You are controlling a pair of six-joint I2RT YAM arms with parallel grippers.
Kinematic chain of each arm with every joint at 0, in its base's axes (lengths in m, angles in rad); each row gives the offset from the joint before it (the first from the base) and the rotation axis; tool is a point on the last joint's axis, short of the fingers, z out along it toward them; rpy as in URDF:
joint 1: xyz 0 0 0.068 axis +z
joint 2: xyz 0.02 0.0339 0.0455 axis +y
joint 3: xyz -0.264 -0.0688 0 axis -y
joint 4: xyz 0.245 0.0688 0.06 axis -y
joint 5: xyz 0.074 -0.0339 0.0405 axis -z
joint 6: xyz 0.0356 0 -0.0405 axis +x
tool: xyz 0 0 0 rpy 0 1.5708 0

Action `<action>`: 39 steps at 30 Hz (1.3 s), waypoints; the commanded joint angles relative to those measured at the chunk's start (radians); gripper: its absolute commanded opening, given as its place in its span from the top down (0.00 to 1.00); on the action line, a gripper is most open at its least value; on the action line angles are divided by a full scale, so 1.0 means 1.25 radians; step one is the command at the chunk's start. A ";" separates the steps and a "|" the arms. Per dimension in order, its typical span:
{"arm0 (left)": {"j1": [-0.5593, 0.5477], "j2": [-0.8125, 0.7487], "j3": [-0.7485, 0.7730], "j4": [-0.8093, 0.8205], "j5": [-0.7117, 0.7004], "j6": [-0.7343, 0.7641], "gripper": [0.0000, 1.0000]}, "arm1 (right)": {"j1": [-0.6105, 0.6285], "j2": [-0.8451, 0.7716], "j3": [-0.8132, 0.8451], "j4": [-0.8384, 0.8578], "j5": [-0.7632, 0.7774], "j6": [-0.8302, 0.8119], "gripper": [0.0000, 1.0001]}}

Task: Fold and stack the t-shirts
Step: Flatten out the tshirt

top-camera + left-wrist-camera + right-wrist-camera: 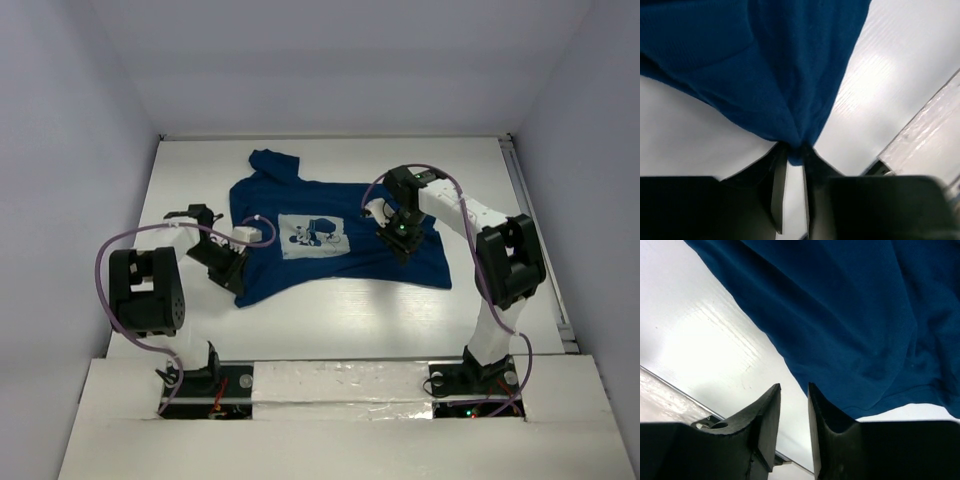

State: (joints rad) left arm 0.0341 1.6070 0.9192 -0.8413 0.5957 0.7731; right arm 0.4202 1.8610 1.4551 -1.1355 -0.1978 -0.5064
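White table [330, 330]; on it, one navy t-shirt [340, 265], print up

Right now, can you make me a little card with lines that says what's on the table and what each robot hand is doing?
clothes: one dark blue t-shirt, spread out, not folded yet
picture: small light print on the chest, facing up
left gripper: pinched shut on the near left corner of the t-shirt
right gripper: open a little, nothing between its fingers, at the t-shirt's right side
table: white, the t-shirt lies on it
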 commanded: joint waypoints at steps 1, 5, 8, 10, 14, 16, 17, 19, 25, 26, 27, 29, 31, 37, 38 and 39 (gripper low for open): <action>-0.002 0.008 0.045 -0.051 0.050 0.033 0.95 | 0.007 0.007 -0.013 0.026 0.005 -0.016 0.69; -0.002 0.041 0.123 -0.079 0.098 0.039 1.00 | 0.007 0.021 -0.007 0.032 0.012 -0.012 0.94; -0.002 0.091 0.240 -0.124 0.188 0.036 1.00 | 0.007 0.026 -0.001 0.033 0.009 -0.010 0.96; -0.002 0.138 0.348 -0.160 0.266 0.026 1.00 | 0.007 0.028 -0.003 0.039 0.010 -0.010 0.96; -0.002 0.253 0.577 -0.235 0.428 0.000 1.00 | 0.007 0.041 -0.009 0.057 0.012 -0.007 0.96; -0.002 0.333 0.703 -0.223 0.482 -0.060 1.00 | 0.007 0.055 -0.008 0.066 0.012 -0.002 0.96; -0.002 0.363 0.743 -0.218 0.482 -0.076 1.00 | 0.007 0.056 -0.007 0.068 0.010 -0.001 0.96; -0.002 0.436 0.818 -0.142 0.465 -0.161 1.00 | 0.007 0.057 -0.007 0.074 0.002 0.000 0.96; -0.002 0.419 0.695 0.197 0.350 -0.361 0.83 | 0.007 0.043 -0.018 0.081 -0.009 0.000 0.95; -0.002 0.398 0.658 0.237 0.332 -0.373 0.74 | 0.007 0.041 -0.020 0.081 -0.009 0.000 0.95; -0.002 0.360 0.599 0.269 0.309 -0.383 0.67 | 0.007 0.038 -0.022 0.085 -0.010 0.000 0.95; -0.002 0.322 0.552 0.326 0.302 -0.387 0.59 | 0.007 0.037 -0.028 0.087 -0.011 0.001 0.94; -0.002 0.269 0.518 0.305 0.298 -0.355 0.44 | 0.007 0.033 -0.031 0.092 -0.010 0.004 0.93; 0.028 0.040 0.377 0.236 0.261 -0.200 0.28 | 0.007 0.019 -0.057 0.103 -0.015 0.004 0.93; 0.038 0.007 0.349 0.245 0.251 -0.179 0.27 | 0.007 0.016 -0.061 0.105 -0.017 0.004 0.93; 0.038 -0.053 0.294 0.248 0.223 -0.165 0.26 | 0.015 0.014 -0.067 0.107 -0.017 0.005 0.93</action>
State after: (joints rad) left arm 0.0597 1.7065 1.3769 -0.5354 0.9134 0.4641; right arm 0.4206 1.9358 1.3872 -1.0321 -0.1989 -0.5011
